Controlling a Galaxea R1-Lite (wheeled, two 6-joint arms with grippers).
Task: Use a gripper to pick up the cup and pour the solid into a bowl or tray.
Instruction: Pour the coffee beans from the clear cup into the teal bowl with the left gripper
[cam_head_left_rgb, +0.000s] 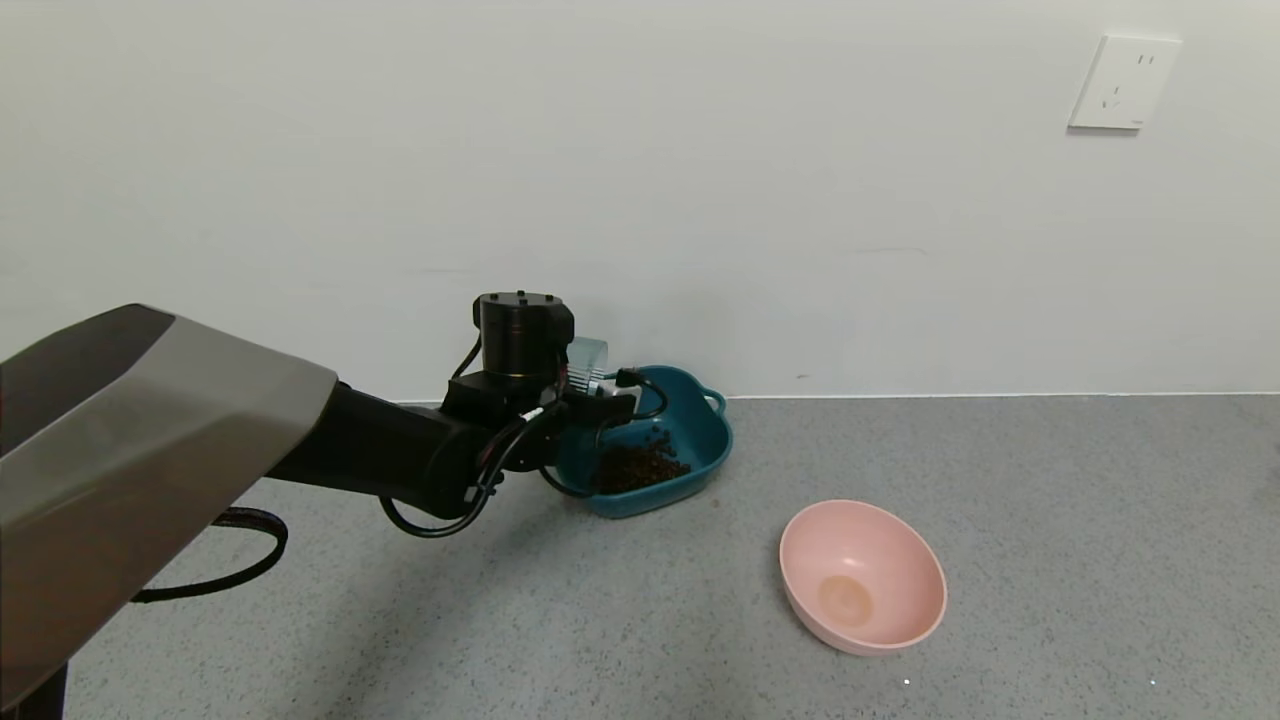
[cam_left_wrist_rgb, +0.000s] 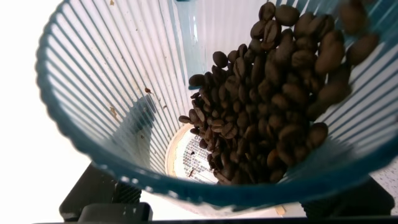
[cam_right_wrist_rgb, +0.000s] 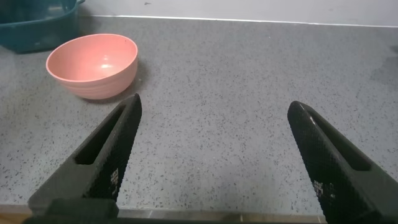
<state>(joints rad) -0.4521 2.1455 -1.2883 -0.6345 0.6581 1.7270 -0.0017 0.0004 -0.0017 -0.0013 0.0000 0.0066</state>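
Observation:
My left gripper (cam_head_left_rgb: 592, 392) is shut on the cup (cam_head_left_rgb: 587, 355), a small translucent grey-blue ribbed tumbler, and holds it tipped over the back left of the dark teal basin (cam_head_left_rgb: 700, 445). In the left wrist view the cup (cam_left_wrist_rgb: 112, 93) fills the picture, and dark brown beans (cam_left_wrist_rgb: 280, 106) slide along its wall towards the rim. A heap of beans (cam_head_left_rgb: 640, 465) lies inside the basin. My right gripper (cam_right_wrist_rgb: 214, 104) is open and empty, low over the grey floor, and is out of the head view.
A round pink bowl (cam_head_left_rgb: 862, 577) stands upright on the speckled grey floor to the right of the basin; it also shows in the right wrist view (cam_right_wrist_rgb: 93, 62). A white wall with a socket (cam_head_left_rgb: 1122, 82) stands just behind the basin.

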